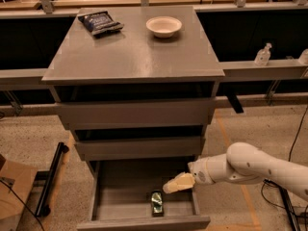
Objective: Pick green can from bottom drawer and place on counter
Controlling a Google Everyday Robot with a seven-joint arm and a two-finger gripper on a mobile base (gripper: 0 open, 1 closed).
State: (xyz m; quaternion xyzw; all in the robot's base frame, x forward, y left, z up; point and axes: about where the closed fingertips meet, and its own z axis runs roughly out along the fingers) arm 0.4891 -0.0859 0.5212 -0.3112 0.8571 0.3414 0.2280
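Note:
The green can lies on its side on the floor of the open bottom drawer, near the drawer's front wall. My gripper reaches in from the right on a white arm and hovers just above and to the right of the can, apart from it. The counter is the grey slab on top of the drawer cabinet.
A dark blue chip bag and a white bowl sit at the back of the counter. Two upper drawers are closed. A black bar lies on the floor at the left. Cables trail at the right.

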